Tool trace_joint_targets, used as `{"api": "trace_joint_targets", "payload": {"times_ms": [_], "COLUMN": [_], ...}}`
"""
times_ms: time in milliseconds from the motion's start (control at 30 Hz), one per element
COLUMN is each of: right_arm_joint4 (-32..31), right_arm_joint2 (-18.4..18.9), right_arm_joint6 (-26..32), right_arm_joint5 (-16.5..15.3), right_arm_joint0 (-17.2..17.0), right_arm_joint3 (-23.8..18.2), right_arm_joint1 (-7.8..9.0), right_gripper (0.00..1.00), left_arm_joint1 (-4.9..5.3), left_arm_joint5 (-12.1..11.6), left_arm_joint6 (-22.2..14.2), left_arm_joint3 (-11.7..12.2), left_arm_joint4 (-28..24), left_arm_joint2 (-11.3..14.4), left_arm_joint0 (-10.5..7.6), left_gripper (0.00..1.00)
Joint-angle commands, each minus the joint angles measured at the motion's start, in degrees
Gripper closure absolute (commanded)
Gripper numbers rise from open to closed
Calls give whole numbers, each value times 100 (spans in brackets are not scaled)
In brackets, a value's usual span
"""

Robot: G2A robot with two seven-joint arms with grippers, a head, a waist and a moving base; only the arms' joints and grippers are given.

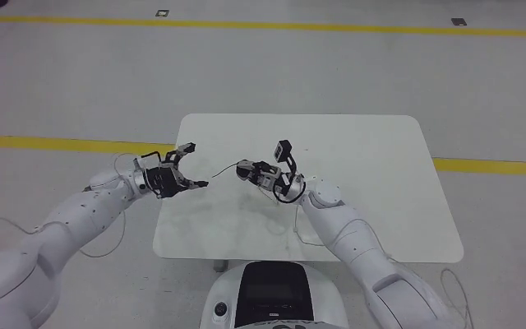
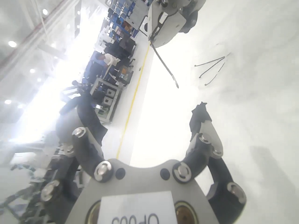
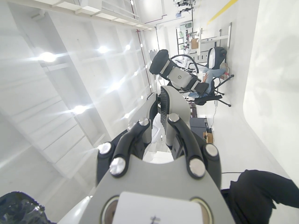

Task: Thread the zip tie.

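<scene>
A thin dark zip tie (image 1: 223, 171) (image 2: 164, 65) sticks out of my right gripper (image 1: 241, 170) (image 2: 151, 38), which is shut on one end of it above the white table (image 1: 370, 164). The free end points toward my left gripper (image 1: 196, 166) (image 2: 140, 108). That gripper is open, jaws spread wide, with nothing between them, and sits a short gap away from the tie's tip near the table's left edge. In the right wrist view the right gripper (image 3: 162, 94) has its fingers pressed together; the tie itself is hidden there.
Other thin dark zip ties lie on the table (image 2: 245, 94). Both arms hover over the left half of the table. A yellow floor line (image 1: 263, 25) runs behind the table and another (image 1: 82, 144) beside it.
</scene>
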Motion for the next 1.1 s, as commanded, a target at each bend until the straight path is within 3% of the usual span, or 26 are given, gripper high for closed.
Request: {"api": "trace_joint_targets", "payload": {"times_ms": [0, 67, 100, 367, 433, 500, 667, 867, 1067], "right_arm_joint4": [-93, -137, -137, -155, -181, -228, -456, -584, -473], "right_arm_joint2": [55, 139, 178, 200, 211, 254, 449, 850, 1098], "right_arm_joint6": [-61, -254, -353, -423, -537, -647, -827, -755, -540], "right_arm_joint5": [-53, -128, -171, -206, -191, -244, -283, -283, -209], "right_arm_joint0": [-63, -160, -204, -236, -276, -347, -562, -942, -1137], "right_arm_joint3": [-128, -281, -359, -404, -478, -612, -996, -1581, -1809], "right_arm_joint1": [40, 78, 90, 100, 107, 132, 235, 391, 504], "right_gripper": [100, 100, 100, 100, 100, 100, 100, 100, 100], "left_arm_joint1": [31, 42, 38, 33, 28, 31, 7, -83, -219], "left_arm_joint5": [-598, -1050, -1162, -1083, -1170, -1394, -1394, -1394, -1394], "left_arm_joint6": [147, 127, 144, 31, -290, -229, -139, -280, -512], "left_arm_joint3": [22, 62, 44, 40, -78, -176, -374, -612, -676], "left_arm_joint4": [-12, 79, 100, 96, 54, -30, -325, -406, -406], "left_arm_joint2": [-5, 13, 12, -15, -60, -86, 180, 180, 180], "left_arm_joint0": [-25, -76, -94, -96, -113, -118, -177, -112, -94], "left_gripper": [0, 0, 0, 0, 0, 0, 0, 0, 0]}}
